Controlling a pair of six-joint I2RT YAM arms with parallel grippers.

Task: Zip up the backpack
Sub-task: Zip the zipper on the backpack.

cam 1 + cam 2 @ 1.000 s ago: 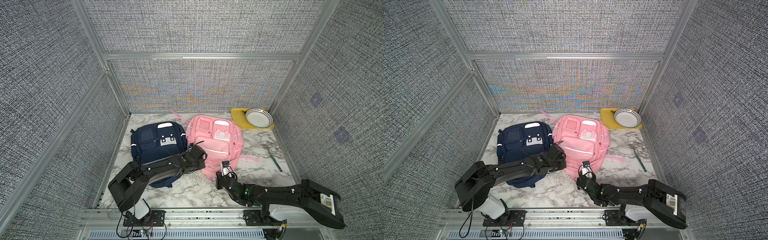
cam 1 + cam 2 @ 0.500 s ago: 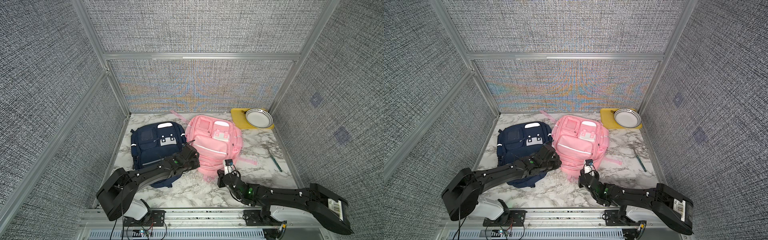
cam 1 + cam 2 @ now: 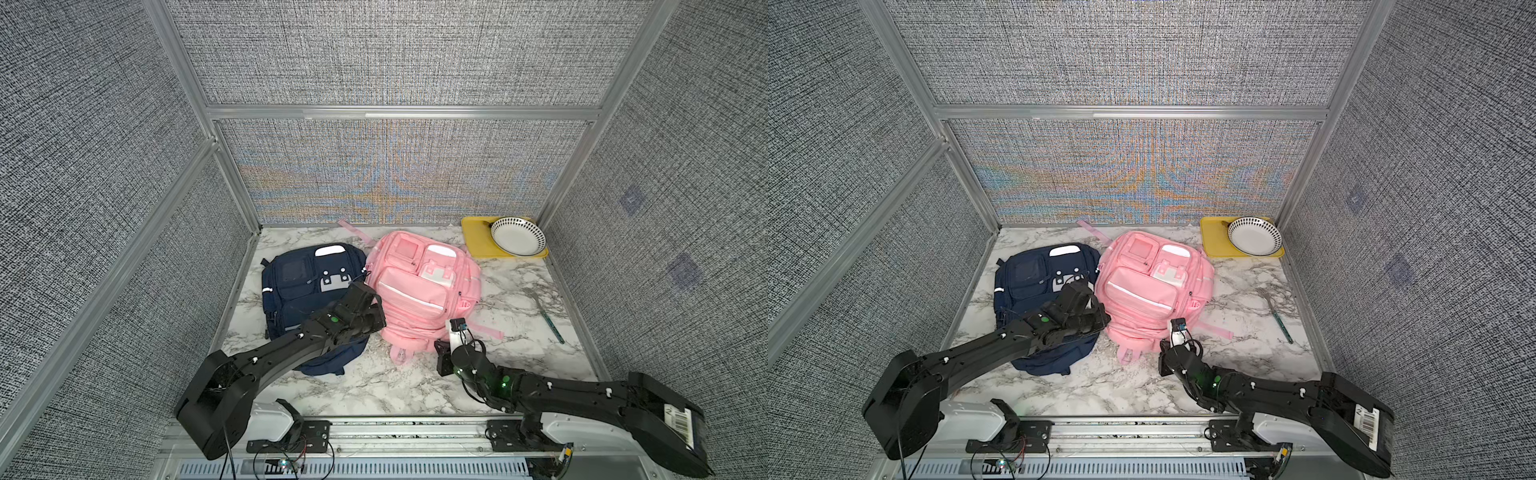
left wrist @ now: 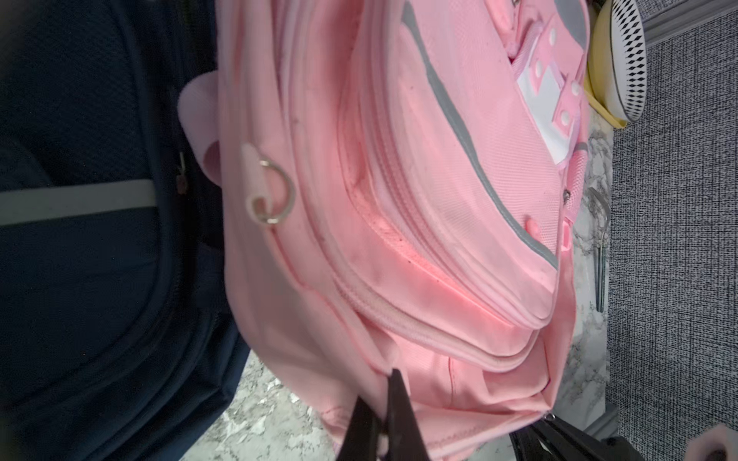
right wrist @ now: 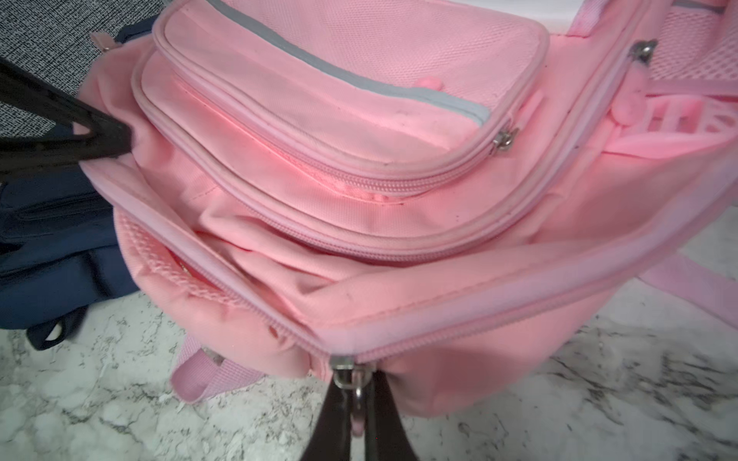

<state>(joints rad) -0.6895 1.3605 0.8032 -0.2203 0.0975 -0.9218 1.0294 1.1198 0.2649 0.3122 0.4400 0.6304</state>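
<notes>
At the left of the worktop (image 3: 374, 390) lies a navy backpack (image 3: 291, 286). Beside it the left jaws are pinched on a fold of the pink backpack (image 3: 415, 291) at its near corner, I'd say to keep the cloth taut. On the bag's near edge the right jaws are clamped on the zipper pull (image 5: 356, 395), placed to drag it along the gaping stretch toward that corner.

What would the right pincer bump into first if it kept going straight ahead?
The pink backpack. The right pincer is shut on its zipper pull at the bag's near edge, so going on would likely push straight into the fabric.
</notes>
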